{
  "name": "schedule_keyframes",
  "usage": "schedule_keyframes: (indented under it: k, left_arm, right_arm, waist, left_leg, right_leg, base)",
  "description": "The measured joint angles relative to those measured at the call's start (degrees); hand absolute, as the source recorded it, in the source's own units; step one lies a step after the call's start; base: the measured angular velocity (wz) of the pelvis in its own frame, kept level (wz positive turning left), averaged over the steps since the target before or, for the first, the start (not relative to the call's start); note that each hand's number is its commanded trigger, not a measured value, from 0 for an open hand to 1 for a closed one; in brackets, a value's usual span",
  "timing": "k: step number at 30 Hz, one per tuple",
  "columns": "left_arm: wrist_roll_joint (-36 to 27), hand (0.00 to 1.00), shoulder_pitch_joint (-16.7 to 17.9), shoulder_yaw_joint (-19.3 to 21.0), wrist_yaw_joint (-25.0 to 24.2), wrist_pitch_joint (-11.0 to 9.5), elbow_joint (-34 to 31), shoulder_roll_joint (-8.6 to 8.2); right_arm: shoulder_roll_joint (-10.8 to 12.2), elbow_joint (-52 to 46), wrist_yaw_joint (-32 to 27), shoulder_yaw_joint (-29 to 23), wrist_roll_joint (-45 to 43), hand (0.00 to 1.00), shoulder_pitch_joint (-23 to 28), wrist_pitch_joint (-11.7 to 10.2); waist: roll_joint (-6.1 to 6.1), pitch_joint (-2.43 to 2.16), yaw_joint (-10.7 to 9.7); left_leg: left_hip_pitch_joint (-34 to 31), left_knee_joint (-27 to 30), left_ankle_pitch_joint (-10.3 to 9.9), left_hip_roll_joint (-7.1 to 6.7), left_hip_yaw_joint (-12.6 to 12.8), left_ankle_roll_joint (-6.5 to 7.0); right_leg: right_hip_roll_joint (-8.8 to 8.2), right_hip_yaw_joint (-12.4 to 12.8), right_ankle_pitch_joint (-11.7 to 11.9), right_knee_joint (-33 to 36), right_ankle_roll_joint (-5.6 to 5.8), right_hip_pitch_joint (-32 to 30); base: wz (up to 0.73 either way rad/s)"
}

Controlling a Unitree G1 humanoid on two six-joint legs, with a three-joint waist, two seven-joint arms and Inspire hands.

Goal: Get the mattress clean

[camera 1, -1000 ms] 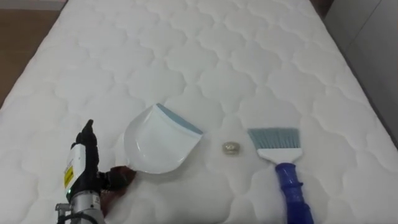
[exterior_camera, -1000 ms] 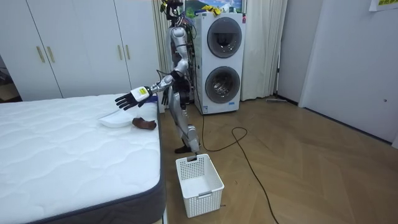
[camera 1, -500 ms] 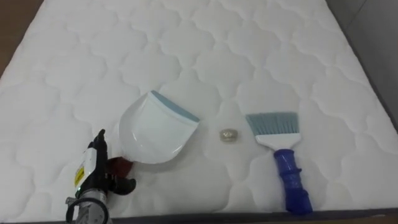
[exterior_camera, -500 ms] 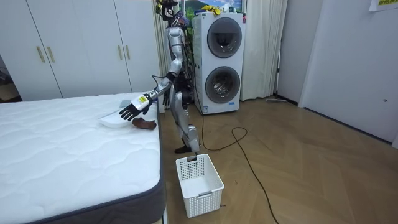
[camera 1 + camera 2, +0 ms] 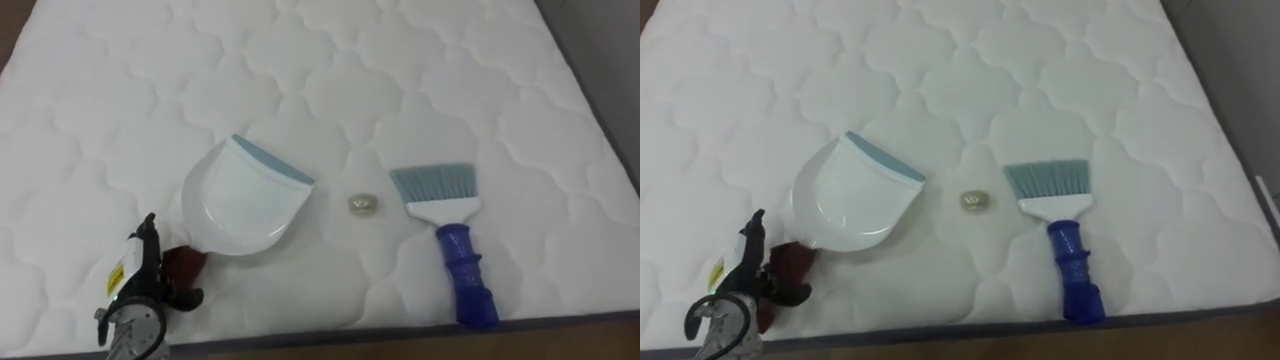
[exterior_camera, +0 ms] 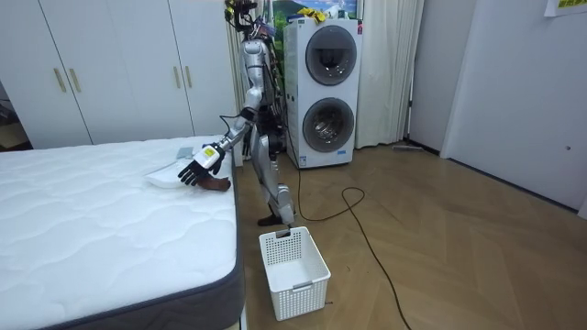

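Note:
A white dustpan [image 5: 240,200] with a grey-blue lip lies on the white quilted mattress [image 5: 300,60]. Its dark red handle [image 5: 183,265] points toward the near edge. My left hand [image 5: 135,295] is just over that handle, open, with its fingers spread and pointing down in the room view [image 6: 200,163]. A small crumpled pale scrap [image 5: 362,204] lies to the right of the pan. Further right lies a brush [image 5: 450,225] with grey-blue bristles and a blue handle.
I stand at the bed's side edge [image 5: 400,335], which runs along the bottom of the eye view. On the wooden floor beside the bed is a white basket [image 6: 293,272]. Two stacked washing machines [image 6: 326,92] stand behind me, with white wardrobes [image 6: 119,64] further off.
My left hand has dropped from above the dustpan down to its handle. The head camera has tilted down, so the bed's near edge now shows.

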Motion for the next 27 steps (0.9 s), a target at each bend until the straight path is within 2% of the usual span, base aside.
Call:
schedule_keyframes:
  k: [8,12,15,19,24,27]
  left_arm:
    - [0.0,0.0,-2.2,0.5,0.3,0.0,2.8,1.03]
    - [-0.1,0.0,-3.0,0.4,0.0,0.3,5.2,1.02]
    - [-2.3,0.0,-4.5,0.4,-0.5,0.9,7.2,1.05]
    - [-6.3,0.0,-7.6,0.1,-2.4,1.2,10.2,1.36]
    - [-6.8,0.0,-9.6,-0.3,-2.5,1.2,11.3,1.54]
    - [-8.6,0.0,-10.8,-1.4,-2.4,1.3,11.5,1.79]
  right_arm:
    - [-0.2,0.0,-0.6,0.9,0.5,0.0,-1.0,0.0]
    - [-0.2,0.1,-1.3,1.0,0.5,0.0,-1.0,0.2]
    - [-0.1,0.0,-2.2,2.1,0.8,0.0,-1.3,0.4]
    - [-0.2,0.0,-2.5,4.9,0.6,0.0,-3.1,0.5]
    - [-0.3,-0.3,-3.1,7.2,0.6,0.0,-4.5,0.5]
    - [-0.5,-0.4,-3.7,8.6,1.3,0.0,-5.1,0.5]
  waist:
    - [-0.11,0.24,0.0]
    - [-0.13,0.4,-0.1]
    - [-0.3,0.62,0.0]
    - [-1.09,1.44,0.0]
    - [-1.49,1.68,-0.1]
    - [-1.88,1.9,-0.2]
  left_leg:
    - [-4.2,1.7,0.0,-0.23,0.5,0.0]
    - [-5.6,1.9,0.0,-0.23,0.6,0.0]
    - [-7.2,3.2,0.0,-0.22,0.6,0.0]
    - [-9.9,5.6,0.0,-0.27,0.8,0.0]
    - [-11.9,6.3,0.0,-0.42,1.6,0.01]
    - [-14.0,8.2,0.0,-1.06,1.9,0.02]
  right_leg:
    - [-0.66,0.1,0.0,2.3,0.0,-4.7]
    - [-0.67,0.0,0.0,2.6,-0.01,-6.1]
    - [-0.85,-0.1,0.0,3.7,-0.03,-7.7]
    - [-1.25,0.7,0.0,5.7,-0.06,-10.2]
    - [-1.87,0.7,0.0,7.6,-0.12,-13.1]
    - [-2.58,0.7,-0.1,9.0,-0.4,-15.0]
  base:
    - [-0.04]
    - [-0.01]
    - [0.0]
    - [-0.01]
    - [-0.04]
    - [0.0]
